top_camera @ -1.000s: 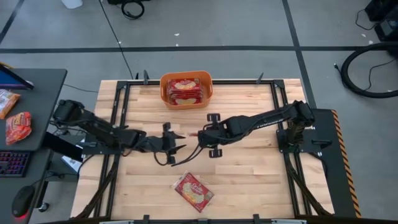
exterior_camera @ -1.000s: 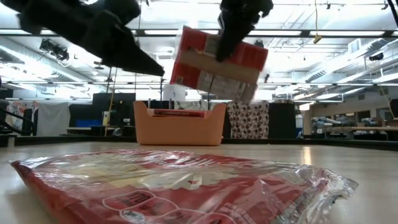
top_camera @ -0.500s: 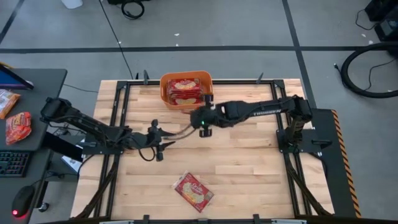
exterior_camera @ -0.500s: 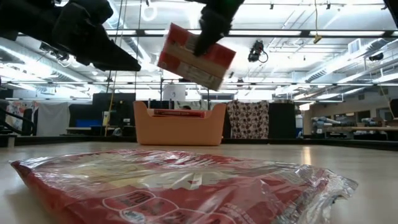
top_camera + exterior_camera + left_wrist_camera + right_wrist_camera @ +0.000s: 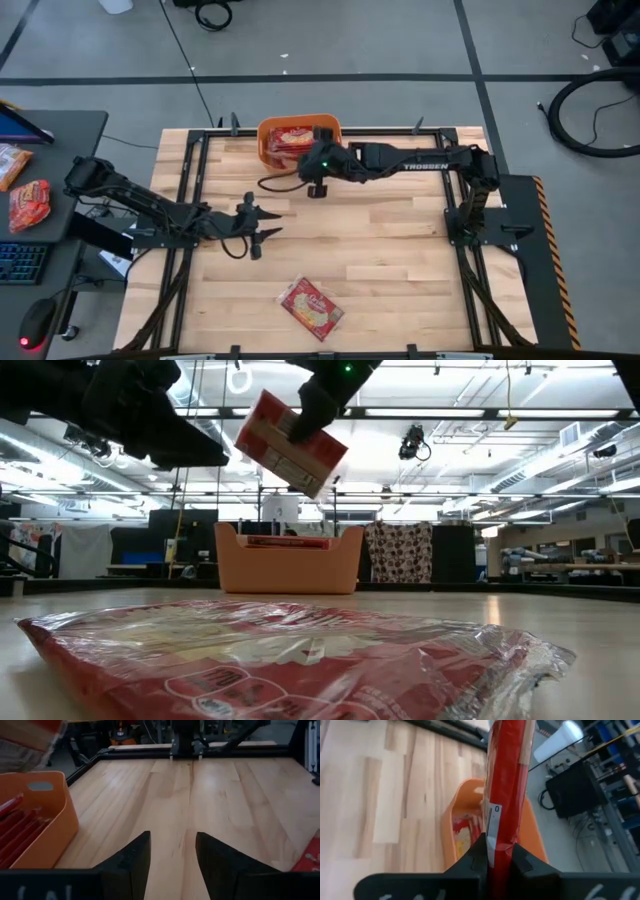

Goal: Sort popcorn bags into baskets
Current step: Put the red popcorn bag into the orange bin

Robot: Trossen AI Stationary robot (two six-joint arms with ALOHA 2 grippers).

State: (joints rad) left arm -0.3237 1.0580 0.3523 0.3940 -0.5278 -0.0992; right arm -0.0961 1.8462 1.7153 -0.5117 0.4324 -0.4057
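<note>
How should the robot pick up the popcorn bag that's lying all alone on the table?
The popcorn bag lies flat and skewed on the wood, so probably from straight above, pinching across its shorter width near the middle, jaws turned to match its slant. The open left gripper looks closer; the right gripper holds another bag.

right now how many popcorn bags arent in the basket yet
2: one popcorn bag clamped in the right gripper above the orange basket, one lying on the table near the front edge. Others already fill the basket.

Right hand (image 5: 318, 163) hides part of orange basket (image 5: 272, 133) in high view. Held popcorn bag (image 5: 506, 780) cut off by right wrist view's edge. Near bag (image 5: 290, 660) blurred, cropped in low view; print unreadable.
</note>
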